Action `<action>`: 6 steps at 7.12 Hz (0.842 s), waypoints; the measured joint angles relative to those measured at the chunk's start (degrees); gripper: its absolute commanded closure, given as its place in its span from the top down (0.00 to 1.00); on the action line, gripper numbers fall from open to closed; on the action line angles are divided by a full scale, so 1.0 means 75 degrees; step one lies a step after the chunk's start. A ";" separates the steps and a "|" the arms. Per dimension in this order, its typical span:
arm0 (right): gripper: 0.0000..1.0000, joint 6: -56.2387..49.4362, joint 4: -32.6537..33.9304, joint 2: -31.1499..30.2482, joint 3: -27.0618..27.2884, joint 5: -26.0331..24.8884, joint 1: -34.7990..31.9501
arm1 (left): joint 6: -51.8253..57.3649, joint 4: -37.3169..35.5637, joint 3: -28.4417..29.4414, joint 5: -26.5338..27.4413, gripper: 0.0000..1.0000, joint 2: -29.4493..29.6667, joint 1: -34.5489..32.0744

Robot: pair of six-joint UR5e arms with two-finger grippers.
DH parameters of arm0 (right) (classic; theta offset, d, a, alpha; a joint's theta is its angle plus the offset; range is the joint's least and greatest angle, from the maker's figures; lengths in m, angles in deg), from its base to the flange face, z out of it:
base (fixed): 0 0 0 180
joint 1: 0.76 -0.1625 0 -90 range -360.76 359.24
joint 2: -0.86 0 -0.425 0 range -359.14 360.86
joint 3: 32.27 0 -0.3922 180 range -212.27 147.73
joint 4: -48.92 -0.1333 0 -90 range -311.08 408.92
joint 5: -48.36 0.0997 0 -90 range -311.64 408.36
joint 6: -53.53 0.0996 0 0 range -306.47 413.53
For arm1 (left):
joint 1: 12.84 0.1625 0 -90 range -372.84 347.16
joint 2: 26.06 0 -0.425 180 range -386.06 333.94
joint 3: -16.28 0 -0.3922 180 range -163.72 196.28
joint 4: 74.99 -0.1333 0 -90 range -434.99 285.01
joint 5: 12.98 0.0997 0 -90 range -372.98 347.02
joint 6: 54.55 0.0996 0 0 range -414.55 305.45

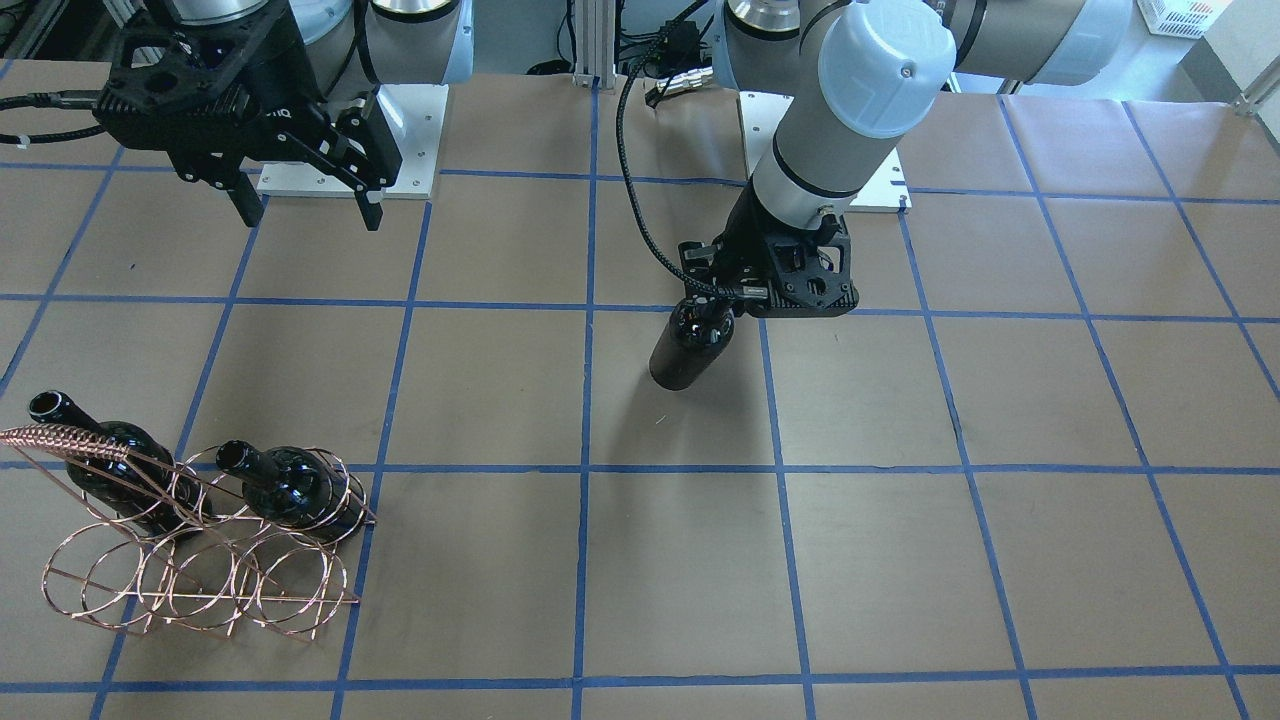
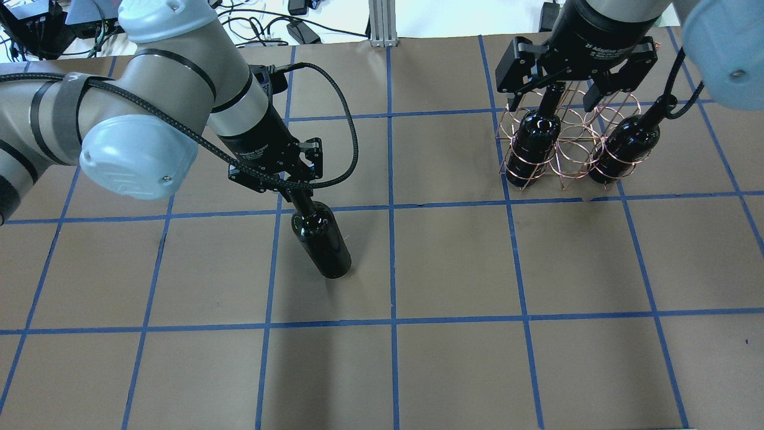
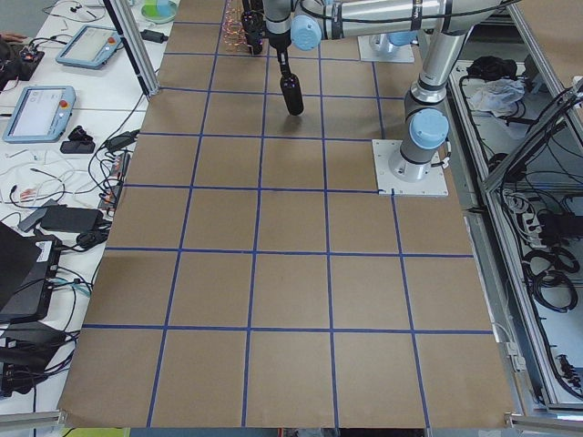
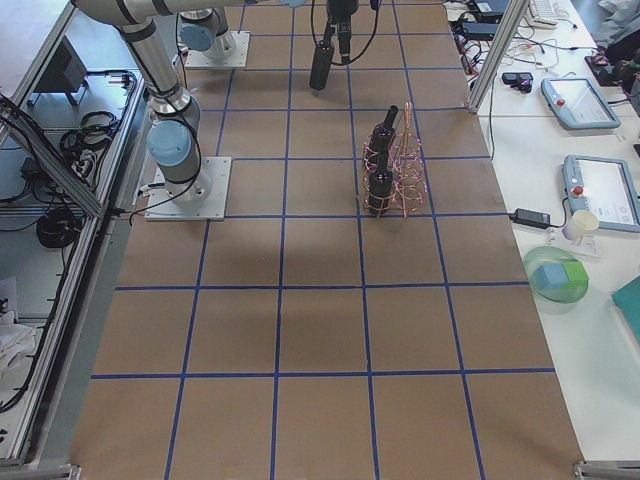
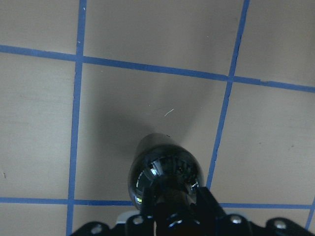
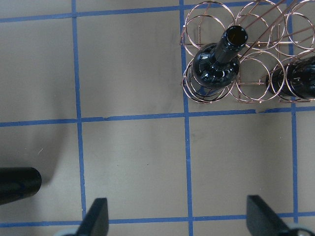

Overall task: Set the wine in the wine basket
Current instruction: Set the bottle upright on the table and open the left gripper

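My left gripper (image 2: 292, 192) is shut on the neck of a glossy black wine bottle (image 2: 319, 239), which hangs upright near the table's middle, its base seemingly just off the paper. The bottle also shows in the front view (image 1: 690, 345) and the left wrist view (image 5: 166, 174). The copper wire wine basket (image 2: 574, 137) stands at the far right and holds two look-alike bottles (image 2: 534, 143) (image 2: 627, 146). My right gripper (image 2: 572, 80) is open and empty, hovering short of the basket. In the right wrist view the basket (image 6: 256, 73) lies ahead of the open fingers (image 6: 96, 216).
The two arm base plates (image 1: 410, 140) (image 1: 880, 190) sit at the robot's edge of the table. Beyond the far table edge is a desk with tablets (image 4: 575, 100) and a green bowl (image 4: 555, 275). Blue tape lines grid the brown paper.
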 measured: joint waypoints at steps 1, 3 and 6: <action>1.00 -0.0003 -0.0002 0.0000 0.0000 0.0000 0.0000 | 0.0003 0.0025 -0.0048 0.0001 0.00 0.0020 -0.0002; 1.00 -0.0005 -0.0007 0.0001 0.0000 -0.0004 0.0000 | -0.0011 0.0049 -0.0182 0.0002 0.10 0.0047 -0.0003; 1.00 0.0014 -0.0078 0.0014 0.0007 -0.0043 0.0007 | -0.0067 0.0461 -0.0133 -0.0003 1.00 -0.0040 0.0000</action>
